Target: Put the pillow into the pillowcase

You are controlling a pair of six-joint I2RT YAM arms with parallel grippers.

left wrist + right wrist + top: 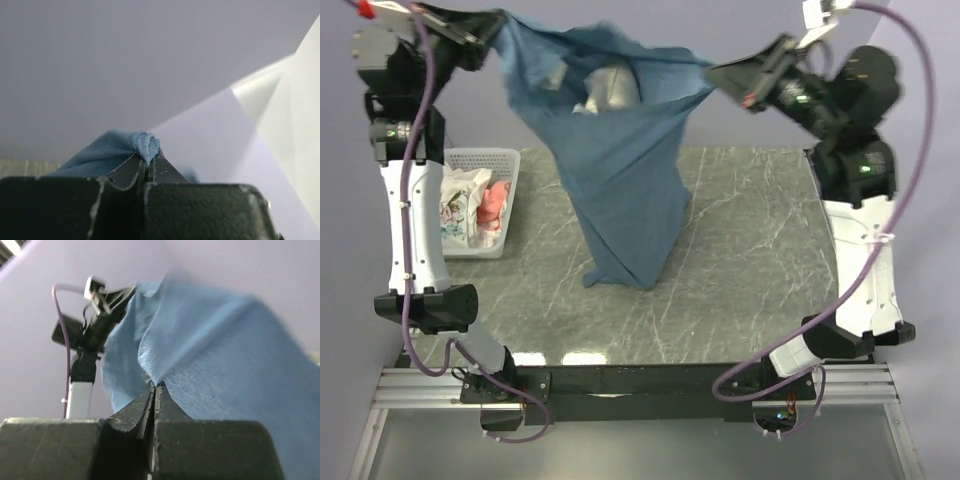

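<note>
Two-handed, we hoist the wrinkly muted-blue fabric pillowcase (620, 180).
Left gripper (148, 162) and right gripper (155, 388) clamp its rim apart, likely letting the plump cream pillow (612, 88) sink.

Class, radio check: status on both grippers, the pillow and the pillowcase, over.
Grippers: left gripper and right gripper shut on pillowcase, held aloft, lower end on table. Inside, pillow shows through open mouth. Way clear; basket of cloths sits apart, left.
</note>
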